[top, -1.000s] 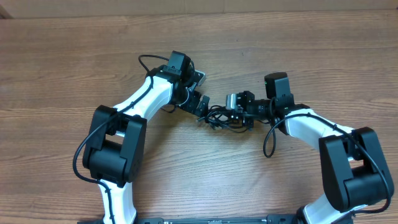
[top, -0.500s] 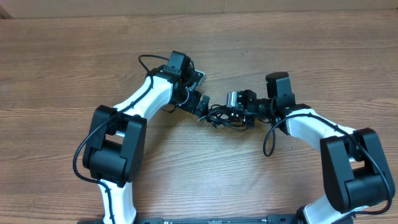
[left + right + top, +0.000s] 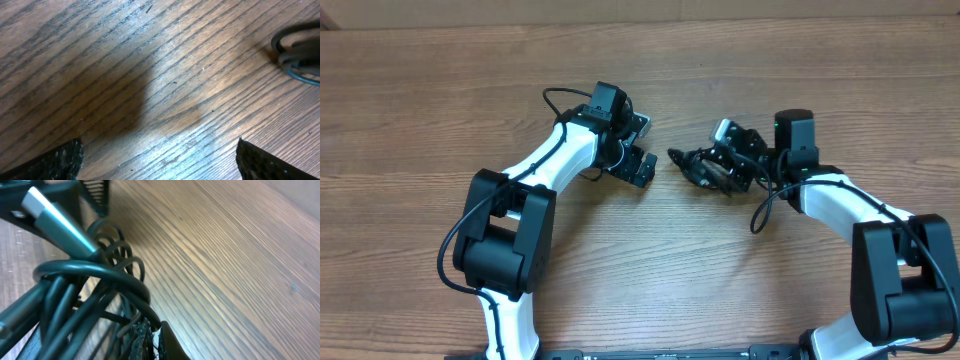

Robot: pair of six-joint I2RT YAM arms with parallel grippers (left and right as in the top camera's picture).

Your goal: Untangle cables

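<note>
Two grippers over the brown wooden table (image 3: 440, 100): the right gripper (image 3: 715, 168) clamps the tangled bundle of thin black cables (image 3: 688, 162); the left gripper (image 3: 640, 168), jaws spread wide and empty, sits just beside it

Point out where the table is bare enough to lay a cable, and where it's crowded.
Bare table: the strip along the far edge, the side outside the left arm, and the near middle between it and the right arm. Crowded: the centre, where the shut right gripper holds the cables, with only a narrow gap to the open left gripper.
</note>
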